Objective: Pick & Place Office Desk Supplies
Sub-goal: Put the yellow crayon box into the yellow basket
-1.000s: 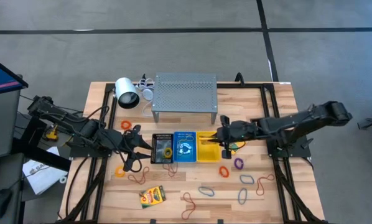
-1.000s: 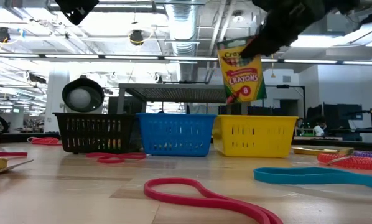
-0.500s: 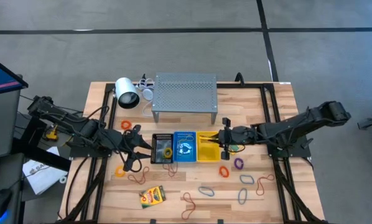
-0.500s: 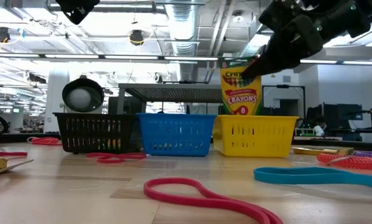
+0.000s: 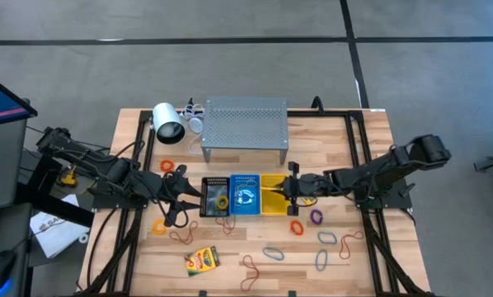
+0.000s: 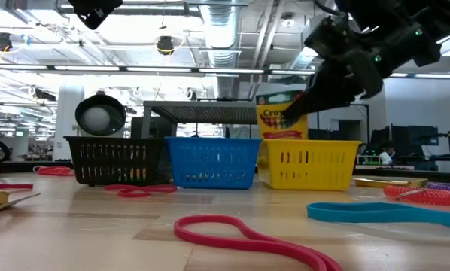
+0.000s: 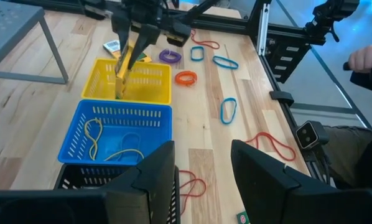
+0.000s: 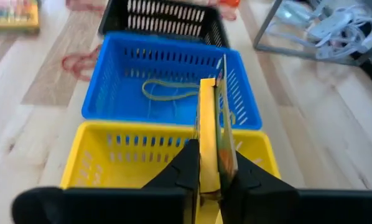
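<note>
Right gripper (image 5: 286,189): positioned over the yellow slotted plastic basket (image 5: 271,205), its fingers (image 8: 189,163) clenched on a yellow-and-green cardboard crayon box (image 6: 281,120). The box stood upright on its narrow edge, its lower part already below the basket rim, as the low view showed; the right wrist view showed it pinched between both fingers above the basket's interior.

Left gripper (image 5: 174,198): hung to the left of the black slotted plastic basket (image 5: 214,196), fingers (image 7: 152,180) spread apart and holding nothing.

Baskets: three in a row at the middle of the light wooden slatted surface (image 5: 354,272), black on the left, blue slotted plastic basket (image 5: 246,195) in the centre, yellow on the right. The blue one held thin yellowish rubber-band loops (image 7: 114,142).

Second crayon box (image 5: 202,260): lay flat on the near left part of the surface, well apart from the baskets.

Loose rubber bands on the surface: an orange loop (image 5: 297,227) and a purple loop (image 5: 316,217) just near of the yellow basket; blue loops (image 5: 274,252) and brown-red loops (image 5: 252,268) further toward the near edge; a thick red loop (image 6: 247,235) closest to the low camera.

Grey perforated metal shelf (image 5: 245,120): stood at the far side, behind the baskets, with a white cylinder with a dark end (image 5: 167,124) to its left.
</note>
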